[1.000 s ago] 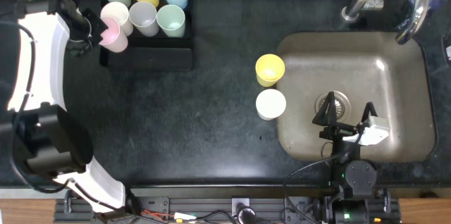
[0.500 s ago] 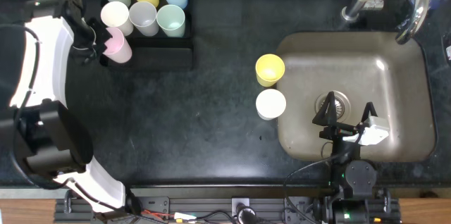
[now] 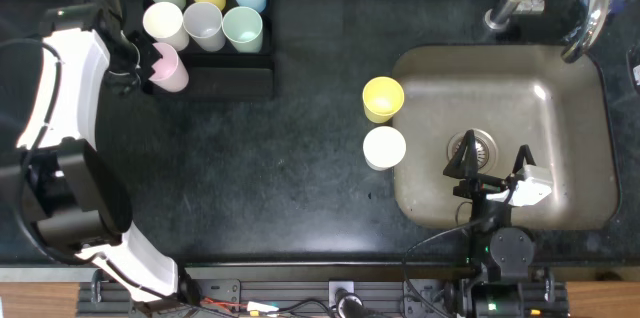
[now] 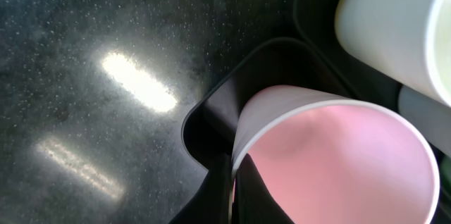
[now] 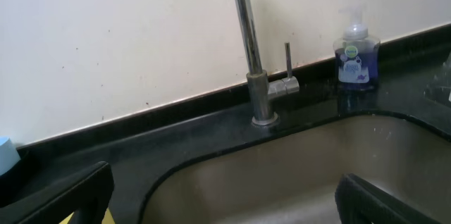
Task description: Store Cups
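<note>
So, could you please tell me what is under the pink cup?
A slot of the black rack lies beneath the pink cup. The cup covers the slot's floor, so whether it rests there cannot be seen.

No readable text or numbers, soap bottle point(image 5: 357, 56) label — print too small to tell

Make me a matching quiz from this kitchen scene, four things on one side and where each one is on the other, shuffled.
1. pink cup
2. loose white cup
3. soap bottle
4. right gripper

A. open, over the sink
B. on the counter behind the sink
C. held by the left gripper at the rack
D. on the counter beside the loose yellow cup

Pairs: 1-C, 2-D, 3-B, 4-A
</note>
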